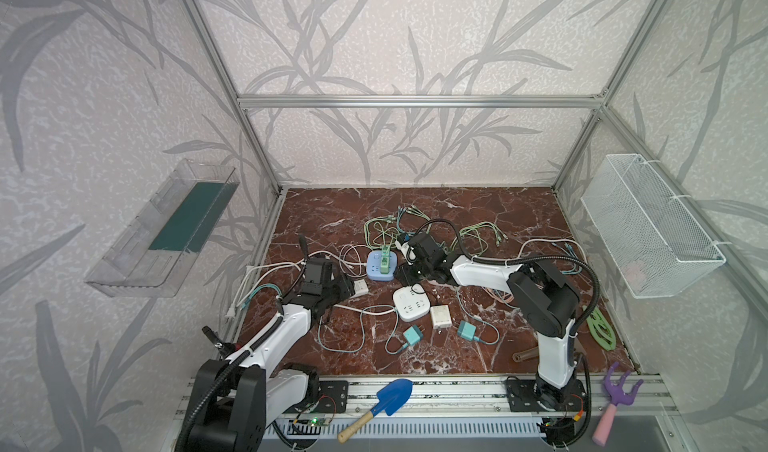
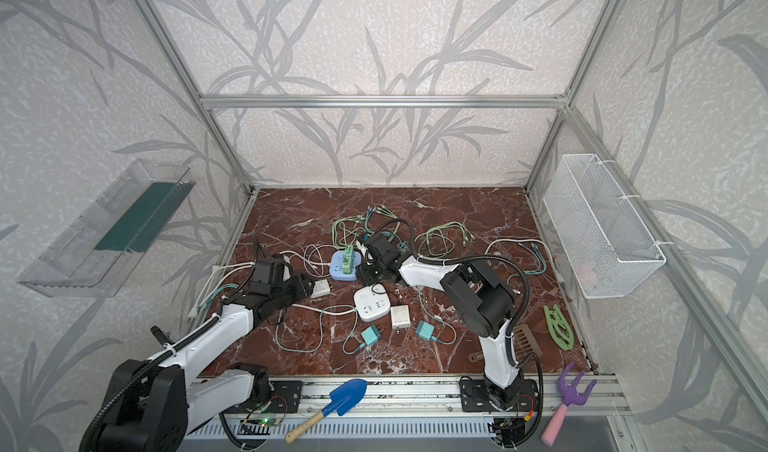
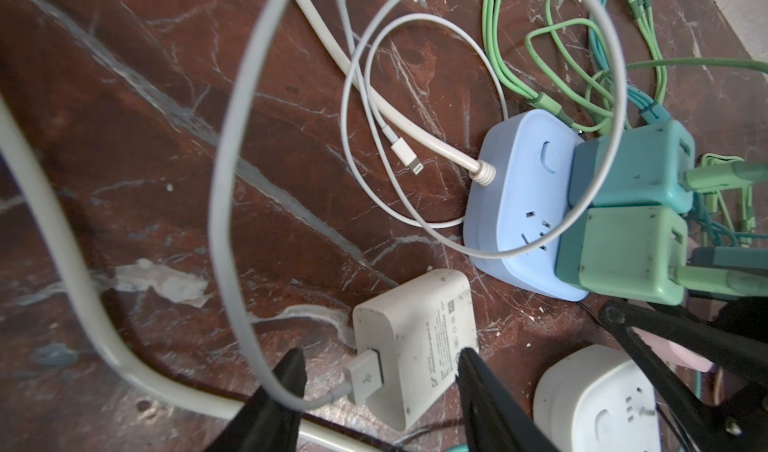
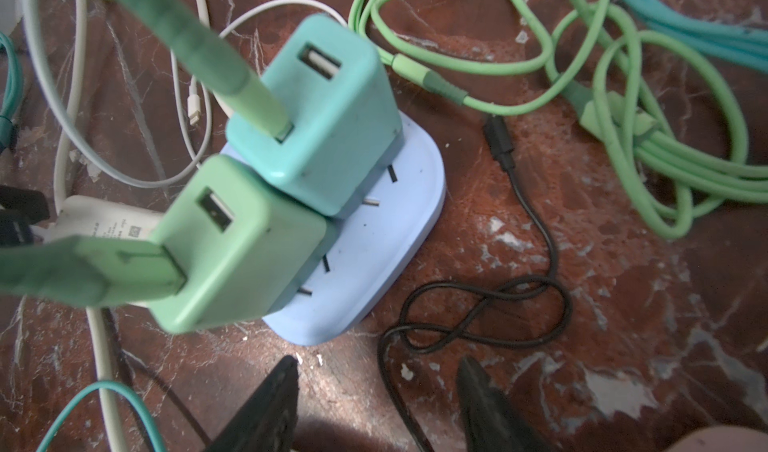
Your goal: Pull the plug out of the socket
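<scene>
A light blue socket (image 1: 376, 273) (image 4: 374, 263) sits mid-table with two plugs standing in it: a teal plug (image 4: 328, 121) (image 3: 631, 167) and a green plug (image 4: 237, 242) (image 3: 623, 254), each with a green cable. My right gripper (image 4: 379, 360) (image 1: 409, 273) is open just right of the socket, above bare table and a thin black cable (image 4: 536, 221). My left gripper (image 3: 382, 354) (image 1: 357, 290) is open to the socket's left. Its fingers straddle a white adapter (image 3: 419, 337) lying flat with a white USB cable in it.
A white socket (image 1: 411, 304), a white adapter (image 1: 440, 317) and two loose teal adapters (image 1: 412, 335) (image 1: 467, 330) lie in front. Green cable tangles (image 1: 478, 238) spread behind. A blue shovel (image 1: 390, 396) and a purple rake (image 1: 619, 391) rest on the front rail.
</scene>
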